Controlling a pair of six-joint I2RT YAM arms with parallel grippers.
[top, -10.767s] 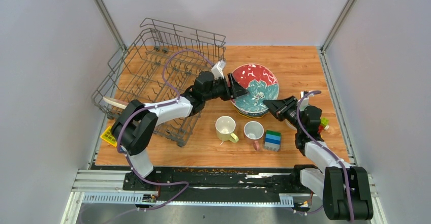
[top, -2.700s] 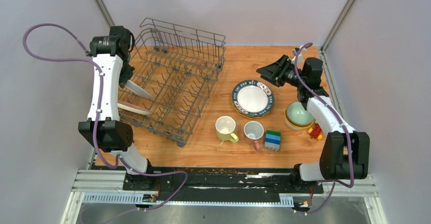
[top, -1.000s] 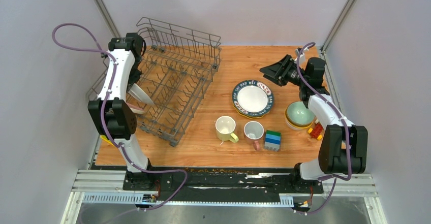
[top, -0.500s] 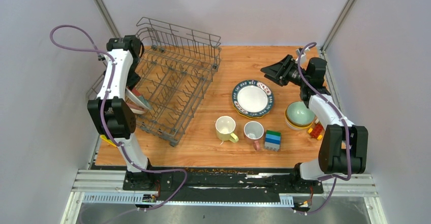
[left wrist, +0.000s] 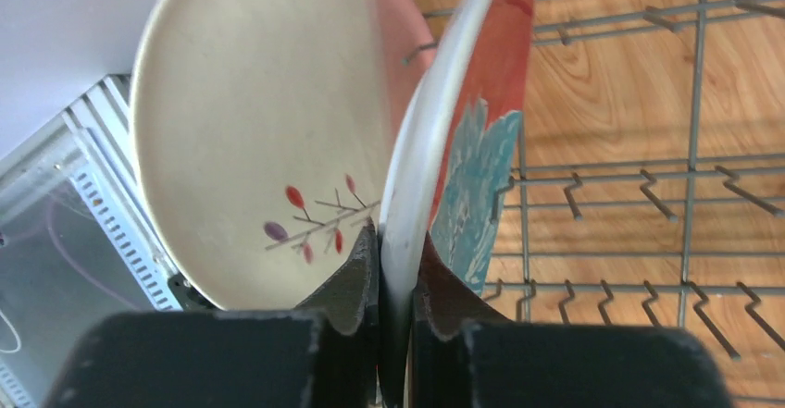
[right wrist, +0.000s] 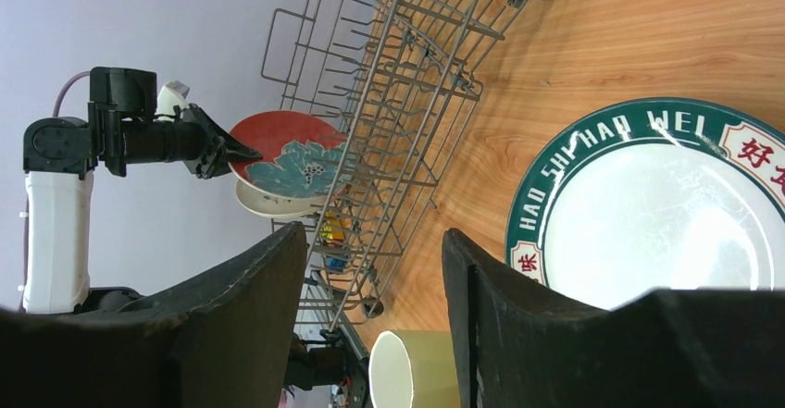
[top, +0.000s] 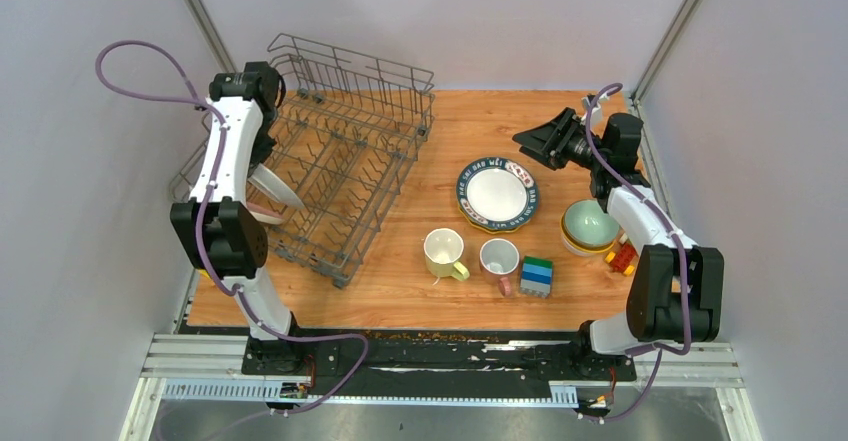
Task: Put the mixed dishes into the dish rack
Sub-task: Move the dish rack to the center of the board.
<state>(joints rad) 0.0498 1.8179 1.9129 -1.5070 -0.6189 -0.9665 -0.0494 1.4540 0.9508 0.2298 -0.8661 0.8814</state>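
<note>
Presently the left pincer (left wrist: 398,241) is gripping the red plate (left wrist: 481,140) by its rim, both fingers pressing on the edge with no gap showing. That plate is standing on edge, and its red-and-teal face is facing the rack's interior. Just beside it, on the side away from the painted face, a cream plate (left wrist: 250,121) with a twig motif is leaning. The two are lying very close, but contact cannot be confirmed. Both plates are sitting at the left end of the rack (top: 345,151). Whether the red plate is resting between tines cannot be told. The left arm is reaching up and over the rack's left wall, its pincer pointing down.

The right pincer (right wrist: 375,232) is standing open and holding nothing. It is hovering above the far right part of the surface (top: 400,296), beyond the green-rimmed plate (top: 497,193). That plate is lying flat on a yellow-edged plate, right of the rack and apart from it. Nearer the arms, a yellow mug (top: 442,252) and a white mug (top: 499,258) with a pink handle are standing upright side by side, not touching. Blocks (top: 537,275) are sitting stacked just right of the white mug. A green bowl (top: 590,223) is nesting in a yellow-orange bowl (top: 583,252) at the right edge, near the right arm.
</note>
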